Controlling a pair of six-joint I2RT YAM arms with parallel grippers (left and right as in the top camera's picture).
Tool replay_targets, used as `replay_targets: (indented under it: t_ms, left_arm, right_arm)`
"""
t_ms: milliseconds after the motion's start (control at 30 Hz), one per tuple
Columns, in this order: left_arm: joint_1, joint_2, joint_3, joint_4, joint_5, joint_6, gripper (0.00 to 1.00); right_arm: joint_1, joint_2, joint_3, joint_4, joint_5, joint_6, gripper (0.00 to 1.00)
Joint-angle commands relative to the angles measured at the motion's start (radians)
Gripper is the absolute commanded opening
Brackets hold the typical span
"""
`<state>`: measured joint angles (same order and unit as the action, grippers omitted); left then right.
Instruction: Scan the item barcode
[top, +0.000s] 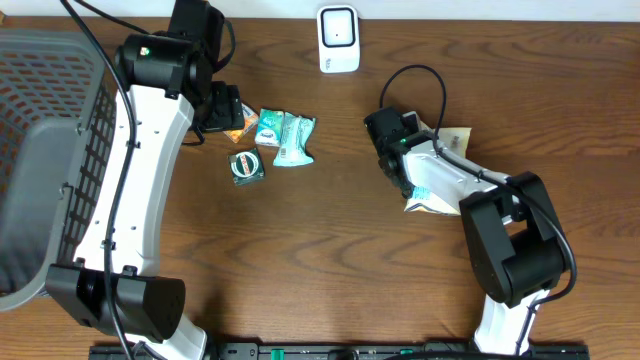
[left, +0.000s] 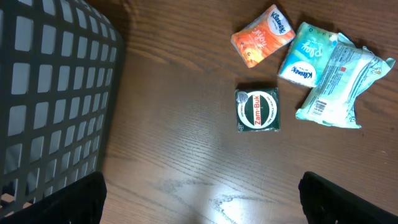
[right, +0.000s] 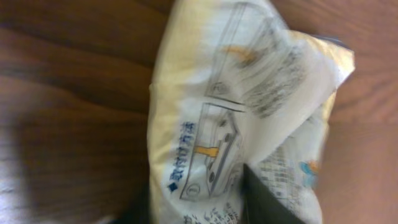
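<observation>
Packet within closing right claw

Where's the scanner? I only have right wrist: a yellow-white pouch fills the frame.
Observer: The scanner stands upright at the table far edge, centre, well apart from the pouch.
Operator: Left arm?
Observer: Idle. The left gripper hangs open, holding nothing, with a green tin on the wood ahead of it.
Operator: Anything further left?
Observer: A grey basket at the left end.
</observation>
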<state>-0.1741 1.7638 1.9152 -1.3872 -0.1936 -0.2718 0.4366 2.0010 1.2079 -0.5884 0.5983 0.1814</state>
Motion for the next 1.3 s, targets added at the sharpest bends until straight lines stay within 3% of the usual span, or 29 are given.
replay_targets:
  t_ms: [0,233,500,600,767,933,1067,1267]
  left_arm:
    - [0.000,0.007,0.000,-0.003,-0.017,0.009,0.98]
    - [0.000,0.007,0.000,-0.003,-0.017,0.009,0.98]
    - [0.000,0.007,0.000,-0.003,-0.017,0.009,0.98]
    - [0.000,0.007,0.000,-0.003,-0.017,0.009,0.97]
    - [0.000,0.007,0.000,-0.003,-0.017,0.009,0.98]
    - [0.000,0.007,0.000,-0.003,-0.017,0.009,0.98]
    - [0.000,0.007,0.000,-0.003,-0.017,0.009,0.98]
    - [0.000,0.007,0.000,-0.003,-0.017,0.010,0.97]
  right_arm:
    - [0.002,0.024,-0.014,-0.037,-0.045,0.055,0.04]
    - [-0.007,-0.090,0.076,-0.118,-0.255,0.040,0.01]
    - [-0.085,-0.231,0.137,-0.045,-0.892,-0.048,0.01]
    - [-0.132,-0.225,0.134,-0.013,-1.154,-0.048,0.01]
    - [-0.183,-0.174,0.086,0.027,-1.403,-0.024,0.01]
    - [-0.198,-0.082,-0.020,0.230,-1.740,0.110,0.01]
    - [-0.221,-0.014,-0.060,0.378,-1.831,0.247,0.01]
    - [-0.301,0.026,-0.061,0.381,-1.728,0.289,0.01]
